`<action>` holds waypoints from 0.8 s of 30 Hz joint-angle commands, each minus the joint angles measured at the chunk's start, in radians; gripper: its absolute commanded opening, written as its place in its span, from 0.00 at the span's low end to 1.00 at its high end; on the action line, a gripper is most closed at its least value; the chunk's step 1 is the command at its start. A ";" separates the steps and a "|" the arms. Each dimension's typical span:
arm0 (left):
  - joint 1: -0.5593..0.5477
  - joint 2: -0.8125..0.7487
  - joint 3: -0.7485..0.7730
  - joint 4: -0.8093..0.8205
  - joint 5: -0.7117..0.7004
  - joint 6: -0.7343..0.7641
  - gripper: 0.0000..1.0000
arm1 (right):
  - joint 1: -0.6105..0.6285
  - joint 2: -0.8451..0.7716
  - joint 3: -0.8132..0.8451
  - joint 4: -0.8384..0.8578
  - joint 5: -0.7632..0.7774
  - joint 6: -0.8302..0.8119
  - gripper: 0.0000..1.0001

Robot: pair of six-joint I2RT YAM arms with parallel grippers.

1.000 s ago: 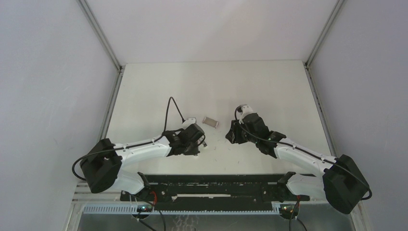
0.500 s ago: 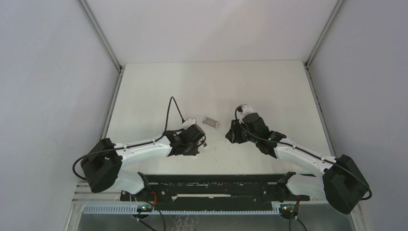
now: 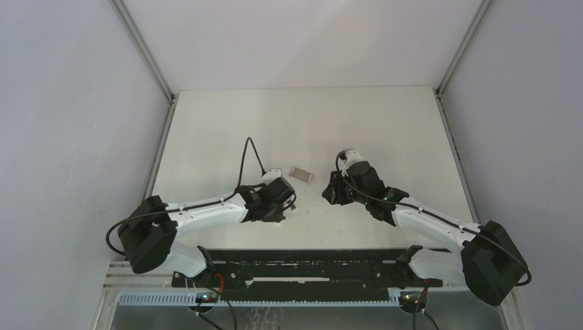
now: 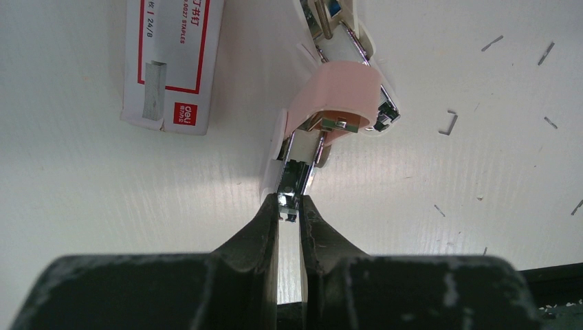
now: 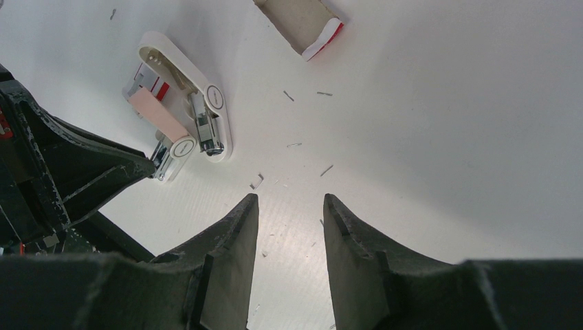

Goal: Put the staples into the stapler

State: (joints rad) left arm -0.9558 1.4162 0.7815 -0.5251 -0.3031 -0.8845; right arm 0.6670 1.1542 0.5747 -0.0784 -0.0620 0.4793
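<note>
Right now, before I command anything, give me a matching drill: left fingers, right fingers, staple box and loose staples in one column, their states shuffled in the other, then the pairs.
Things
1. left fingers
2. right fingers
3. staple box
4. loose staples

States
A. scattered singly on the table
B. apart, nothing between them
C. lying beside the stapler, not touching it
D. closed on the end of the stapler's metal rail

Pairs: 1-D, 2-B, 3-C, 4-A
</note>
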 commanded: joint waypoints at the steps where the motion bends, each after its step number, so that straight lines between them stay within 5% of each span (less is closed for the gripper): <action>1: -0.007 0.006 0.050 0.012 -0.002 0.023 0.08 | -0.007 -0.019 -0.007 0.040 -0.007 0.010 0.39; 10: -0.009 -0.009 0.054 0.013 -0.006 0.027 0.34 | -0.007 -0.022 -0.010 0.042 -0.006 0.012 0.39; 17: -0.013 -0.036 0.054 0.013 -0.034 0.029 0.40 | -0.009 -0.024 -0.011 0.042 -0.007 0.011 0.39; 24: -0.014 -0.265 -0.045 0.146 -0.085 0.067 0.63 | -0.027 -0.055 -0.011 0.035 -0.035 -0.024 0.39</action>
State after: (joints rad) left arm -0.9646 1.3193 0.7776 -0.5102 -0.3386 -0.8551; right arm 0.6579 1.1465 0.5636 -0.0727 -0.0662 0.4770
